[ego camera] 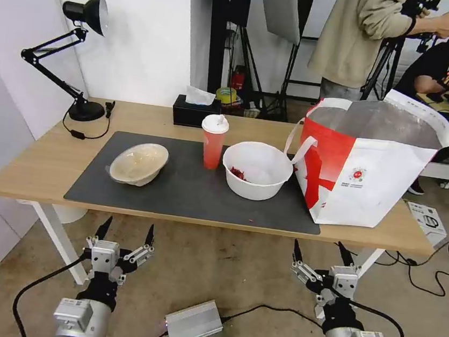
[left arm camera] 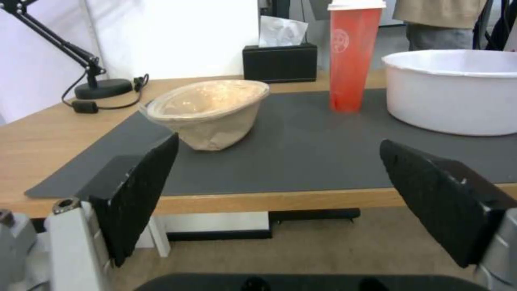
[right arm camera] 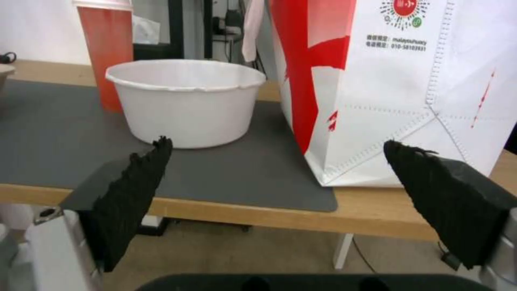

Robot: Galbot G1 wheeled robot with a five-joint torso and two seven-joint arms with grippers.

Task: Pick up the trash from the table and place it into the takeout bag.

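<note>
While both grippers wait low, trash point(ego camera: 257, 169) above on table point(ego camera: 35, 168)

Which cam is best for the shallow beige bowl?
Left wrist view: the shallow beige bowl sits whole and close, tilted on the dark grey mat. Head view shows it smaller, from above. Right wrist view catches just a sliver of it at the frame edge.

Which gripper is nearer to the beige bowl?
Left. The left gripper hangs open below the table edge, nearly in front of the beige bowl; the right gripper, also open, is farther along, before the takeout bag.
</note>
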